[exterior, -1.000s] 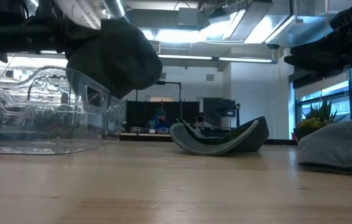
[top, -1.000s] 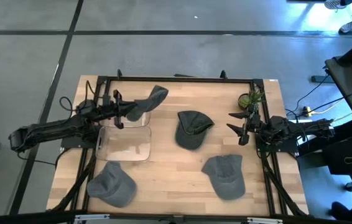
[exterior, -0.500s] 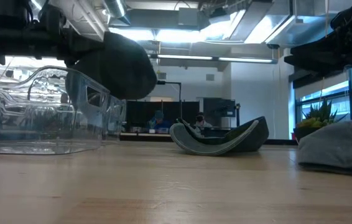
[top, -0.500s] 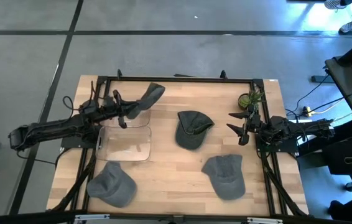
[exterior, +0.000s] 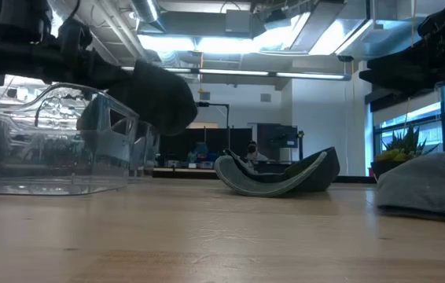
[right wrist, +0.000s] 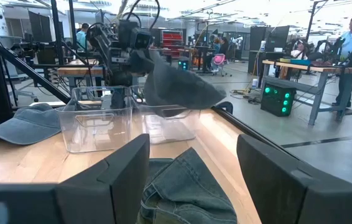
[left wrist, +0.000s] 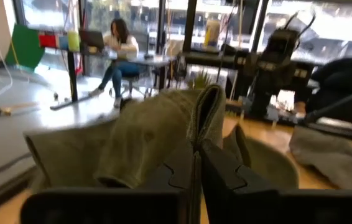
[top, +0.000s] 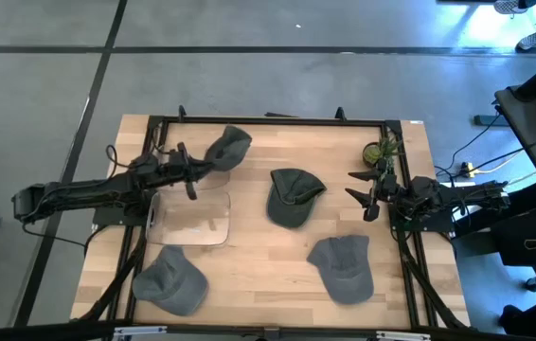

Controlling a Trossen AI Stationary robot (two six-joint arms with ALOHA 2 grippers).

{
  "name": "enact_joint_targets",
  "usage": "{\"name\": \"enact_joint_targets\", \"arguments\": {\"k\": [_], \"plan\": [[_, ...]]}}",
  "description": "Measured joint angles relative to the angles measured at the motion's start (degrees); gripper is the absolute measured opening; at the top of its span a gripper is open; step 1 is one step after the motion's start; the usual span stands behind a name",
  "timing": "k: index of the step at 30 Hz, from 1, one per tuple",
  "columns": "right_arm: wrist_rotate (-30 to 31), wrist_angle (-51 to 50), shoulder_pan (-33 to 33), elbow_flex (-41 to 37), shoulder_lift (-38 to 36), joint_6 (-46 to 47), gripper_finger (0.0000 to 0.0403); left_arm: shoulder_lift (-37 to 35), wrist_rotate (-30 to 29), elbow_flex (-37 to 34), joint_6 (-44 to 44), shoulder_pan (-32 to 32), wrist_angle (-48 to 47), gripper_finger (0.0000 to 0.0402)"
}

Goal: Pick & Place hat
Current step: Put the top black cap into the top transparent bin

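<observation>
Place: an open lab or workshop hall is shown.
Floor: bare grey concrete floor (top: 249,85) marked with dark lines is seen around the light wooden table (top: 249,256).
Ceiling: exposed ducts and strip lights (exterior: 230,72) are seen above the table.
Background: workbenches, black metal racks, green-lit equipment (right wrist: 280,99) and a seated person at a desk (left wrist: 119,53) are seen beyond the table.

The high view looked straight down; the low view sat level on the surface (exterior: 207,244), sharing the clear bin (top: 189,216).
</observation>
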Motion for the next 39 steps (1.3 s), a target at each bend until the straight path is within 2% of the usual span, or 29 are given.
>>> {"name": "enact_joint_targets", "arguments": {"k": [6, 18, 32, 39], "plan": [[-0.01, 0.00, 0.02, 0.00, 0.00, -0.02, 0.0243, 0.26, -0.29, 0.00, -1.29, 0.02, -0.33, 0.0022], [0.00, 0.00, 0.02, 0.00, 0.00, -0.02, 0.0243, 0.26, 0.14, 0.00, -0.98, 0.02, -1.30, 0.0062], [-0.02, -0.01, 0.02, 0.00, 0.00, 0.00, 0.0243, 0.24, 1.18, 0.00, -4.41, 0.02, -6.72, 0.0153], [-0.02, 0.00, 0.02, 0.00, 0.00, 0.00, 0.0243, 0.24, 2.02, 0.00, -6.39, 0.02, -11.01, 0.0183]]}}
